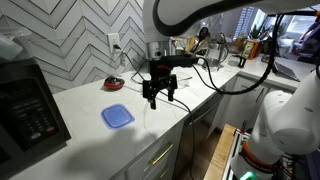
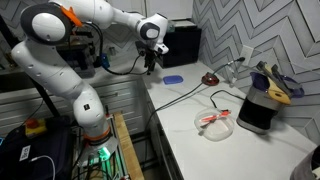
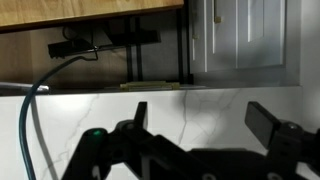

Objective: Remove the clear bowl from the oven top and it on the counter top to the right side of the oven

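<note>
Wrist view: jaws were seen spread wide, nothing held, over the white counter top (image 3: 80, 105). Faintly, the clear bowl (image 1: 10, 45) was made out atop the oven (image 1: 30, 115), well apart. Slow approach from above was judged best, rim pinched w/o tilt.

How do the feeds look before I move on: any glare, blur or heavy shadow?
Wrist view: the gripper is a soft, dark silhouette against the bright counter top. In an exterior view, the window washes out the upper right corner. In an exterior view, the oven is a near-featureless black block.
</note>
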